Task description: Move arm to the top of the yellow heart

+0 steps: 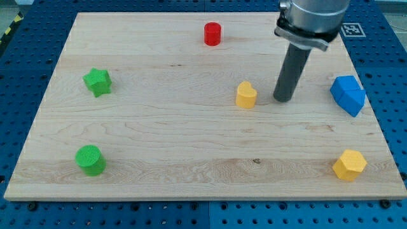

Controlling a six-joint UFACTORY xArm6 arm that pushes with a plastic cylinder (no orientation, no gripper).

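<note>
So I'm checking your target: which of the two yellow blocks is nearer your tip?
The yellow heart, just left of my tip; the yellow hexagon sits far off, bottom right.

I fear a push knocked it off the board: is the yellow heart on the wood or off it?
On it. The yellow heart sits on the wooden board near the middle, far from any edge. My tip stands just to its right in the view, apart.

— What sort of place is this?
— A robotics lab. The wooden board (191, 159) lies on a blue perforated bench (19, 57), with a printed marker tag (351, 28) and yellow-black hazard tape (9, 27) beyond its top corners.
</note>
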